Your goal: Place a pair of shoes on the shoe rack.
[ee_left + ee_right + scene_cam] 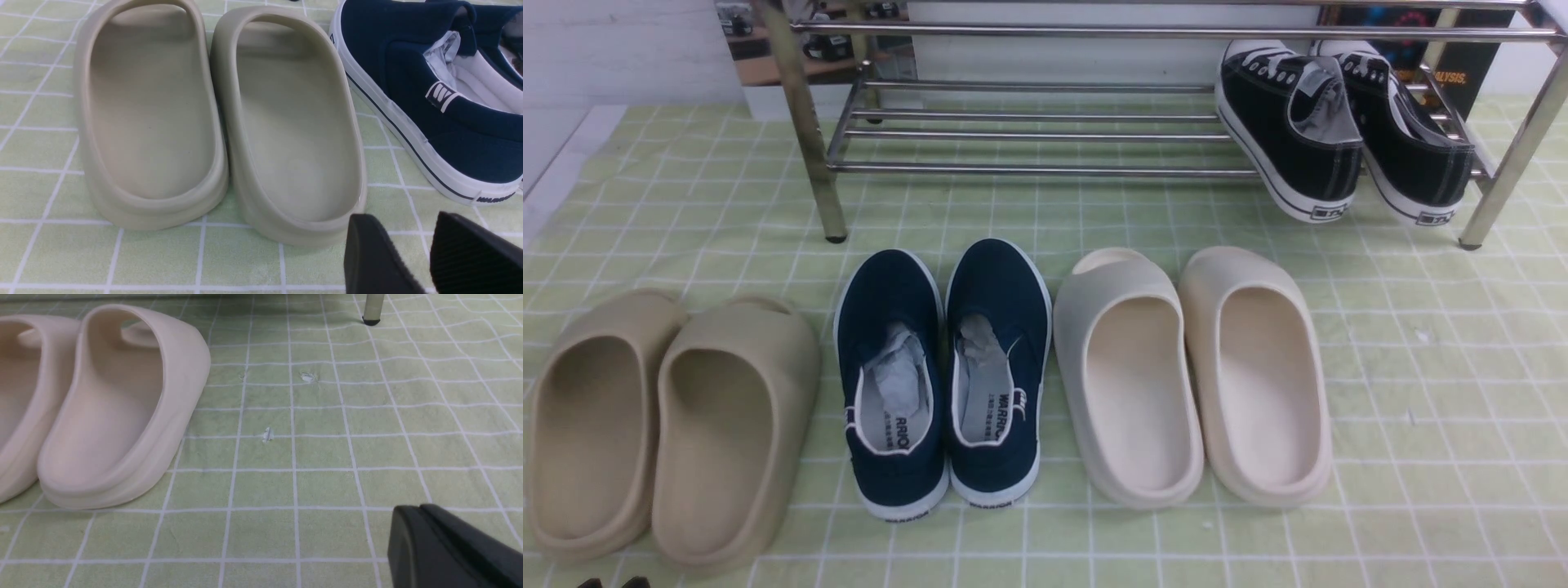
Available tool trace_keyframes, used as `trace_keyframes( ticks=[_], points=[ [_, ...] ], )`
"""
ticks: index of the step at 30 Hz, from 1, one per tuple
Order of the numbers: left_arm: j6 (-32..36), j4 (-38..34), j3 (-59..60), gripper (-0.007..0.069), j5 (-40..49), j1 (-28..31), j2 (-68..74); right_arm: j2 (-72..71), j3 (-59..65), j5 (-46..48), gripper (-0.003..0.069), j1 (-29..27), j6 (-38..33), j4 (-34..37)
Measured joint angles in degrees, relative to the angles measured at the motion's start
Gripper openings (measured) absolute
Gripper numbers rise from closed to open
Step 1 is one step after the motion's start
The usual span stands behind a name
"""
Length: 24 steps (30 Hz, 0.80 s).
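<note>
The pair of shoes, two black canvas sneakers with white laces and soles, rests side by side on the lower tier of the shoe rack [1029, 169] at its right end. The left sneaker [1294, 131] and the right sneaker [1409, 139] have their heels towards me, overhanging the front bar. My left gripper [402, 228] is open and empty, low over the cloth near the tan slides; only its tips show in the front view [611, 583]. My right gripper [412, 512] is shut and empty over the bare cloth, out of the front view.
On the green checked cloth [1421, 367] a row of footwear lies in front of the rack: tan slides [662, 425], navy slip-ons [943, 367] and cream slides [1192, 376]. A rack foot [372, 310] shows in the right wrist view.
</note>
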Motion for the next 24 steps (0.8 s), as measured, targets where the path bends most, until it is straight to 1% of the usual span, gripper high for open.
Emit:
trace_keyframes(
  ticks=[24],
  points=[
    [0.0, 0.0, 0.0, 0.0239, 0.0, 0.0, 0.0, 0.0, 0.0, 0.0, 0.0049, 0.0, 0.0, 0.0]
  ],
)
